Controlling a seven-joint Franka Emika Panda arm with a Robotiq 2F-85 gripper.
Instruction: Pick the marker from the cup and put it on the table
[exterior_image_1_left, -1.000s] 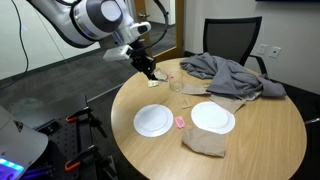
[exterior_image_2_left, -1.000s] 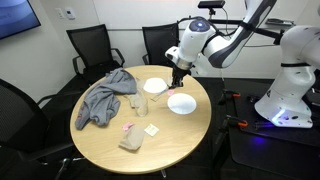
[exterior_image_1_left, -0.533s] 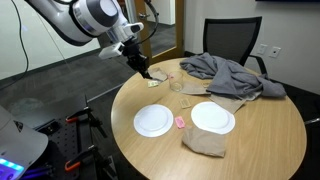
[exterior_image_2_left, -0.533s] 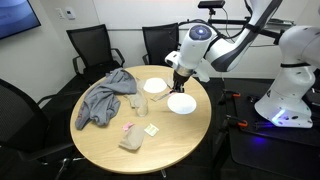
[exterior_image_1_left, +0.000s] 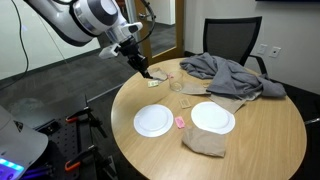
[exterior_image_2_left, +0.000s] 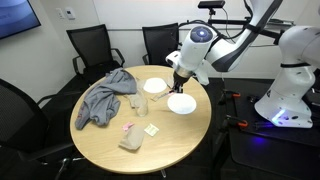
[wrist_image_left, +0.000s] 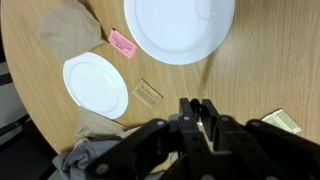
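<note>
Black jaws pinched together above wooden table (wrist_image_left: 262, 62).

The table (exterior_image_1_left: 260, 130) is showing light wood, both plates (exterior_image_1_left: 153, 121) gleaming white, a lump (exterior_image_1_left: 179, 121) glowing pink, cloth (exterior_image_1_left: 225, 72) lying grey.

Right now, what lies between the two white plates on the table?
A small pink lump lies on the table between one white plate and the other white plate; an exterior view and the wrist view show it.

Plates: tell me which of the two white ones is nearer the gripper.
The white plate on the gripper side of the pink lump; the other plate lies by the grey cloth.
</note>
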